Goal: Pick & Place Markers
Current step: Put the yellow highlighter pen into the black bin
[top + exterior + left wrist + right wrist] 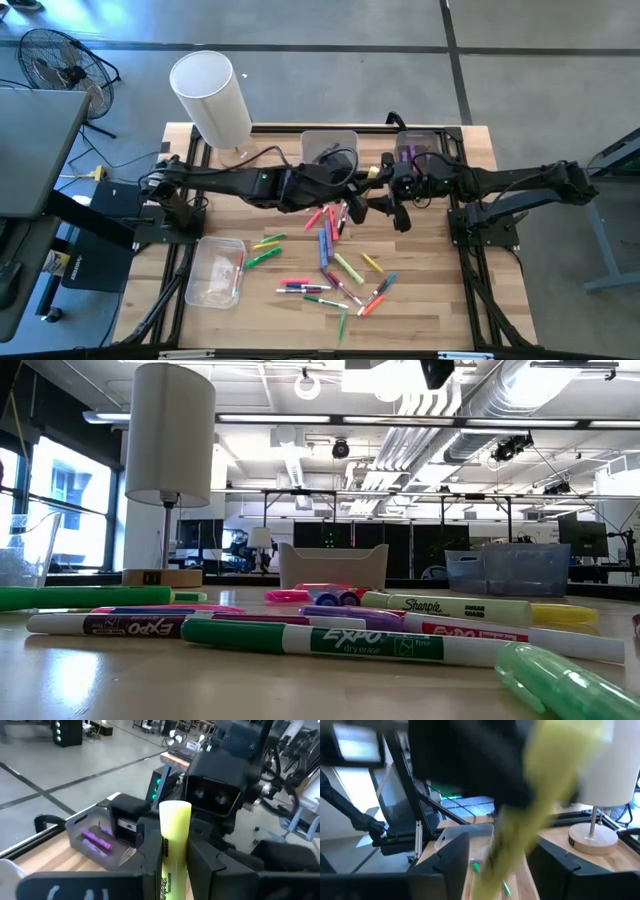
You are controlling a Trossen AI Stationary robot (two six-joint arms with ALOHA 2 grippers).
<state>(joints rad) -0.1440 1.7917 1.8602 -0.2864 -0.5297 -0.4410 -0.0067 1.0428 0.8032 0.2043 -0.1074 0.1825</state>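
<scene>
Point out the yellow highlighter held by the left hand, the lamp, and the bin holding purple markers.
yellow highlighter (172, 845): left wrist view, on its barrel, below the cap end.
lamp (212, 97): high view, on the side of its white shade.
bin holding purple markers (80, 827): left wrist view, on its near wall.

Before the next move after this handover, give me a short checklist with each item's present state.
1. Left gripper shut on the yellow highlighter: ok.
2. Right gripper jaws apart around the highlighter, not clamping it: ok.
3. Right fingers fully free of the highlighter barrel: cannot tell, the right wrist view is blurred.
4. Both grippers meet above the table's middle, over the loose markers: ok.
5. Grey bin ahead of the left gripper holds only purple markers: ok.
6. Markers left on the table to sort: not ok, many remain.
</scene>
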